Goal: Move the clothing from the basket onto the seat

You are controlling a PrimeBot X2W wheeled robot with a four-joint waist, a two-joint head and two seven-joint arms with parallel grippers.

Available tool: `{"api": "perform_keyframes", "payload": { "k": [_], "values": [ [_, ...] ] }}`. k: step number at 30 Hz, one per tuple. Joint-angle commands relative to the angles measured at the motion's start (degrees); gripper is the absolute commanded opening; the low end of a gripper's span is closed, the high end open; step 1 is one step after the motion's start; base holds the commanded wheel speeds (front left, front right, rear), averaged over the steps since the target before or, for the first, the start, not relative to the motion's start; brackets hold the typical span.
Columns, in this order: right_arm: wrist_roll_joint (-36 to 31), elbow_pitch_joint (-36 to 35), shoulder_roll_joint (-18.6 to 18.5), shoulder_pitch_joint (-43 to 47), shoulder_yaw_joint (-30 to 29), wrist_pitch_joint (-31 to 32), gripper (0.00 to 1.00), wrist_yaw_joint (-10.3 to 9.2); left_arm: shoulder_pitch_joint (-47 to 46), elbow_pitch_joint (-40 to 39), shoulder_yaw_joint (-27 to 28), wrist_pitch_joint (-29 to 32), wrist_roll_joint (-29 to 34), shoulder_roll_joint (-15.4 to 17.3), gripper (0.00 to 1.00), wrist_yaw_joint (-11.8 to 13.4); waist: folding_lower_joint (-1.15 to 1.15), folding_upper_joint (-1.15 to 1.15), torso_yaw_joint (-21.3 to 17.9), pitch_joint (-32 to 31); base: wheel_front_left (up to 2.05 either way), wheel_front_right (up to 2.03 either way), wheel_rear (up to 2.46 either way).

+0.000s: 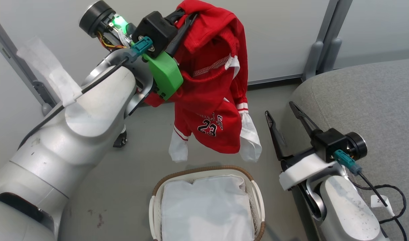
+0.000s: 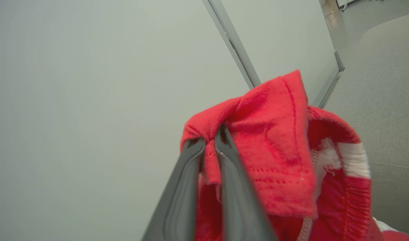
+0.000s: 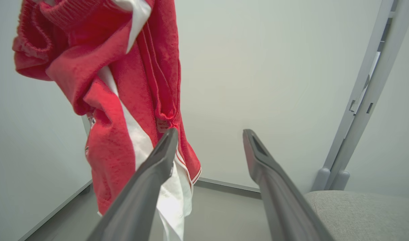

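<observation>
1. One thin fold of the clothing [image 1: 214, 100], hanging upper centre above the basket [image 1: 204, 169], sits clamped between the fingers of the left gripper [image 1: 188, 16]; it could slip out.
2. The right gripper [image 1: 280, 108], fingers apart, may snag the hem before the seat [image 1: 368, 100] at right.

Just the room here: grey floor [image 1: 124, 180], pale wall panels [image 1: 284, 33]

The floor is smooth, with a couple of small reddish marks [image 1: 99, 219] down at the lower left. The panels sit in grey metal framing. One upright post [image 1: 326, 33] ends in two rounded feet [image 1: 321, 57], and a dark strip [image 1: 274, 79] runs along the bottom of the wall.
</observation>
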Motion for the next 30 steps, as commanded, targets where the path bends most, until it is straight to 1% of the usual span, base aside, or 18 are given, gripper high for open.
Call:
{"api": "perform_keyframes", "payload": {
  "k": [1, 11, 16, 23, 27, 28, 29, 30],
  "values": [
    [-0.14, 0.8, -0.22, -1.19, 0.79, -0.02, 1.0, -0.04, -1.16, -0.07, -0.2, -0.37, -0.58, -0.28, 0.0, 0.13, 0.0, 0.0, 0.18, -0.08, 0.0, 0.0, 0.0],
    [-1.63, 10.64, -0.23, -8.97, 6.61, -0.01, 1.0, -0.04, -1.72, -1.75, -2.98, -1.42, -1.31, -1.72, 0.0, 0.13, 0.0, 0.0, 1.57, -0.48, 0.0, 0.0, 0.0],
    [-2.13, 15.36, -0.23, -12.4, 7.54, -0.01, 1.0, -0.04, -1.92, -2.84, -4.05, -1.94, -1.52, -2.39, 0.0, 0.13, 0.0, 0.0, 2.24, -0.55, 0.0, 0.0, 0.0],
    [-2.42, 18.97, -0.25, -16.17, 9.09, -0.02, 1.0, -0.04, -1.57, -3.64, -5.58, -2.45, -1.95, -3.17, 0.0, 0.13, 0.0, 0.0, 2.99, -0.72, 0.0, 0.0, 0.0],
    [-1.52, 20.48, -0.25, -17.31, 10.6, -0.02, 1.0, -0.04, -0.78, -3.74, -6.32, -2.68, -2.66, -3.61, 0.0, 0.13, 0.0, 0.0, 3.31, -0.96, 0.0, 0.0, 0.0],
    [-1.3, 20.98, -0.25, -17.57, 10.98, -0.02, 0.97, -0.04, -0.54, -3.72, -6.46, -2.75, -2.83, -3.66, 0.0, 0.13, 0.0, 0.0, 3.39, -1.01, 0.0, 0.0, 0.0],
    [-1.0, 21.48, -0.24, -17.92, 11.39, -0.02, 0.62, -0.04, -0.25, -3.7, -6.62, -2.88, -3.19, -3.66, 0.0, 0.13, 0.0, 0.0, 3.47, -1.08, 0.0, 0.0, 0.0],
    [-0.76, 21.8, -0.22, -18.15, 11.74, -0.02, 0.42, -0.04, -0.04, -3.69, -6.73, -2.99, -3.34, -3.64, 0.0, 0.13, 0.0, 0.0, 3.52, -1.14, 0.0, 0.0, 0.0]
  ]
}}
